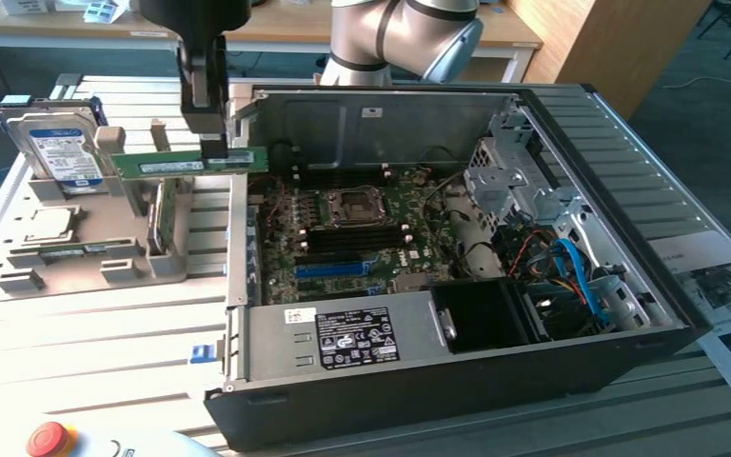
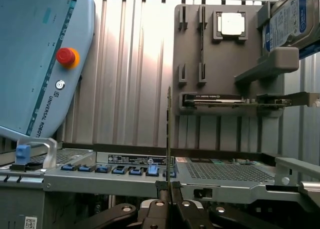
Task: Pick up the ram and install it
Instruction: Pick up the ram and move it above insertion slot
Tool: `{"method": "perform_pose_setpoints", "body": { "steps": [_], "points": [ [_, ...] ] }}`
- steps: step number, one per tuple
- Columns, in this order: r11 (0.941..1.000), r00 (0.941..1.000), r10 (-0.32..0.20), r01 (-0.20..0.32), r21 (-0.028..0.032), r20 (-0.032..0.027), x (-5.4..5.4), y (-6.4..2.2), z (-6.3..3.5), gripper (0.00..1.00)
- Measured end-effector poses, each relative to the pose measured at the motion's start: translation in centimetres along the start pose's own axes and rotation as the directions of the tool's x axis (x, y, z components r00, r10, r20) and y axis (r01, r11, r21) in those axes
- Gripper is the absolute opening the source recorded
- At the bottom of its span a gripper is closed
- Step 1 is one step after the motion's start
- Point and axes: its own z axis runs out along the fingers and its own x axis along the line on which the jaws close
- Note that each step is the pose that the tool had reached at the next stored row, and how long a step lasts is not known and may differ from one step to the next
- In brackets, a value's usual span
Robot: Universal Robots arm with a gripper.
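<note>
The ram [image 1: 175, 165] is a narrow green stick held level in the air, over the gap between the grey parts holder [image 1: 111, 267] and the open computer case [image 1: 467, 381]. My gripper [image 1: 217, 149] is shut on its end nearer the case, coming down from above. In the wrist view the ram [image 2: 169, 134] is seen edge-on as a thin line rising from the gripper [image 2: 169, 188]. The motherboard [image 1: 398, 249] lies inside the case, below and toward the exterior view's right of the ram.
A hard drive [image 1: 54, 143] with a blue label stands in the holder, a CPU [image 1: 46, 224] lies flat on it, and a green expansion card [image 2: 235, 100] sits in a slot. A teach pendant [image 2: 40, 64] lies near the case. Drive cage and cables [image 1: 556, 248] fill the case's right.
</note>
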Motion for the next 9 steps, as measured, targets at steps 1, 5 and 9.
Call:
{"method": "perform_pose_setpoints", "body": {
  "steps": [1, 5, 9],
  "points": [
    [1.0, 1.0, 0.0, 0.0, 0.0, 0.0, 0.0, -0.17, -0.01, 0.12],
    [1.0, 1.0, 0.0, 0.0, -0.0001, -0.0001, 0.1, -0.88, -0.04, 0.12],
    [1.0, 1.0, 0.0, 0.0, -0.0001, 0.0, 0.2, -1.6, -0.07, 0.12]
  ]
}}
